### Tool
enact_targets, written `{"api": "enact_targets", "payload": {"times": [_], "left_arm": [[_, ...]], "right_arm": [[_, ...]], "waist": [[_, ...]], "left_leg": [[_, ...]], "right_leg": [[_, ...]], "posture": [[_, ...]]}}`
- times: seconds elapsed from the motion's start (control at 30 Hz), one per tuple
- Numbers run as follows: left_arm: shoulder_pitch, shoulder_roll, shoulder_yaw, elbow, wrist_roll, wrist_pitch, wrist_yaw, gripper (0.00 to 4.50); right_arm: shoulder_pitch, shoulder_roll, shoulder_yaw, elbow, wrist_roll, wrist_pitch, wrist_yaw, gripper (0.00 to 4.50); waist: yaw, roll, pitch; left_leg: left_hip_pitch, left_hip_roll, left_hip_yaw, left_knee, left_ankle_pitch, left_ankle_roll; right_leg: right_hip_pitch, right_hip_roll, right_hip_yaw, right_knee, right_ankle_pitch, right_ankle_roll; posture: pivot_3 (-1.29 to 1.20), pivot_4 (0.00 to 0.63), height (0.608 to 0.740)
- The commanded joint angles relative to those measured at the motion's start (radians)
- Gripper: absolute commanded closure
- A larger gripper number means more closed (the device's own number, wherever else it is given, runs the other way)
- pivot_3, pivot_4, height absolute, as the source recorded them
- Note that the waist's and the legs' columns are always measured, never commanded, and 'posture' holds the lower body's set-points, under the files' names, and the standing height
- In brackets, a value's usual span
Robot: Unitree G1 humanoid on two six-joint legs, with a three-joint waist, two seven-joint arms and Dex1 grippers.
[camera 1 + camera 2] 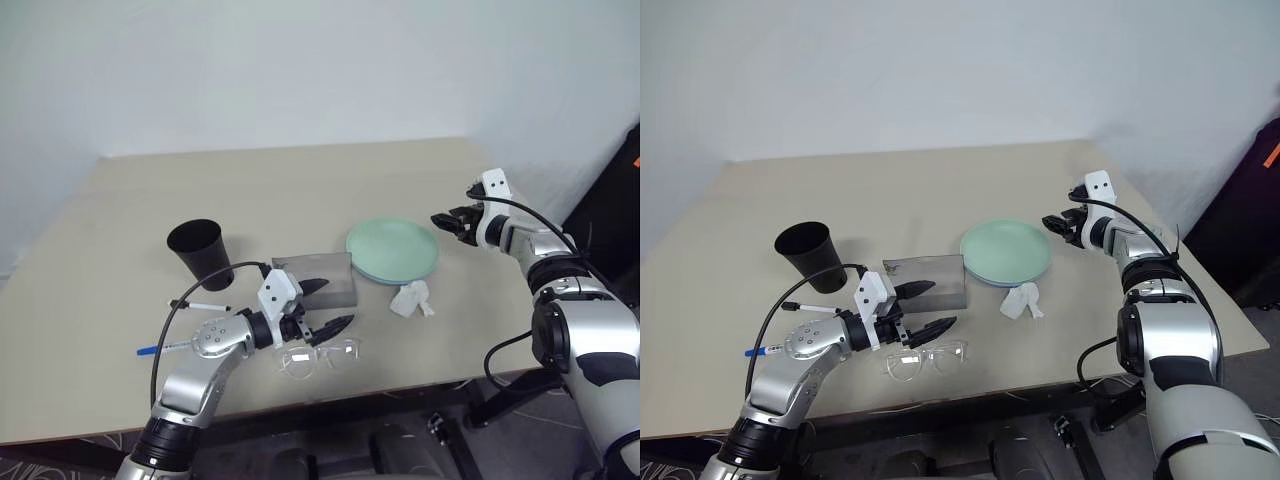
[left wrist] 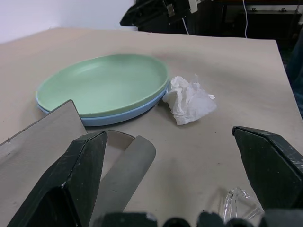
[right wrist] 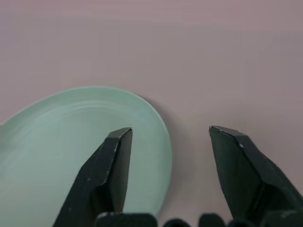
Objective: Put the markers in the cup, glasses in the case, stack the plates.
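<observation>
On the beige table [image 1: 120, 210], the black cup [image 1: 200, 250] stands upright at the left, with both markers [image 1: 200, 305] lying just in front of it. The left gripper [image 1: 322, 305] hovers with jaws wide and empty between the grey case [image 1: 335, 272] and the clear glasses [image 1: 320, 357]. The mint green plate [image 1: 392, 248] sits stacked on the light blue plate [image 2: 118, 116], a crumpled tissue [image 1: 412, 299] beside them. The right gripper [image 1: 452, 225] is parted, holding nothing, at the plates' right edge.

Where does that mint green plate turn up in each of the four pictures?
Left eye view: green plate at table centre, right of the case.
Right eye view: at centre, again right of the case.
Left wrist view: beyond the left gripper, stacked on the blue plate.
Right wrist view: its edge lies behind one finger of the right gripper.
Shared landmark in the first three: the tissue, just beside the plates.
</observation>
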Motion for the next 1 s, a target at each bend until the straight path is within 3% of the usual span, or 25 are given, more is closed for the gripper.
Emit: {"api": "enact_targets", "payload": {"times": [0.03, 0.13, 0.23, 0.33, 0.6, 1.0], "left_arm": [[-0.013, 0.008, 0.009, -0.037, 0.003, -0.013, -0.001, 0.00], [-0.021, 0.014, 0.011, -0.023, 0.005, -0.017, -0.008, 0.00], [-0.031, 0.016, 0.018, -0.010, 0.003, -0.020, -0.011, 0.00], [-0.037, 0.018, 0.022, 0.002, 0.004, -0.026, -0.015, 0.00], [-0.046, 0.016, 0.021, 0.023, 0.005, -0.040, -0.020, 0.00], [-0.040, 0.013, 0.015, 0.019, 0.011, -0.039, -0.013, 0.00]], "right_arm": [[0.021, -0.045, 0.019, -0.104, 0.003, -0.085, 0.185, 1.70], [0.080, -0.074, 0.058, -0.180, -0.003, -0.099, 0.328, 1.70], [0.151, -0.099, 0.090, -0.293, 0.022, -0.041, 0.478, 1.09], [0.233, -0.125, 0.120, -0.428, 0.035, 0.021, 0.574, 0.06], [0.398, -0.159, 0.168, -0.673, 0.033, 0.140, 0.594, 0.02], [0.398, -0.065, 0.207, -0.539, -0.006, 0.152, 0.423, 0.02]], "waist": [[0.000, 0.000, 0.000], [0.003, 0.000, 0.000], [0.005, 0.000, 0.000], [0.007, 0.001, 0.000], [0.008, 0.001, 0.000], [0.008, 0.000, 0.000]], "left_leg": [[0.000, 0.000, 0.000, 0.000, 0.000, 0.000], [0.000, 0.000, -0.002, 0.000, 0.000, 0.000], [0.000, 0.000, -0.002, 0.001, 0.000, 0.000], [0.000, 0.000, -0.002, 0.002, 0.000, 0.000], [0.002, 0.000, -0.001, 0.003, 0.000, 0.000], [0.003, 0.000, -0.001, 0.003, 0.000, 0.000]], "right_leg": [[0.000, 0.000, 0.000, 0.000, 0.000, 0.000], [0.001, 0.000, -0.002, 0.000, 0.000, 0.000], [0.001, 0.000, -0.002, 0.000, 0.000, 0.000], [0.001, 0.000, -0.002, 0.001, 0.000, 0.000], [0.003, 0.000, -0.002, 0.002, 0.000, 0.000], [0.003, 0.000, -0.002, 0.001, 0.000, 0.000]], "posture": [[0.00, 0.000, 0.740], [0.00, 0.000, 0.740], [0.00, 0.000, 0.740], [0.00, 0.000, 0.740], [0.00, 0.000, 0.740], [0.00, 0.000, 0.740]]}}
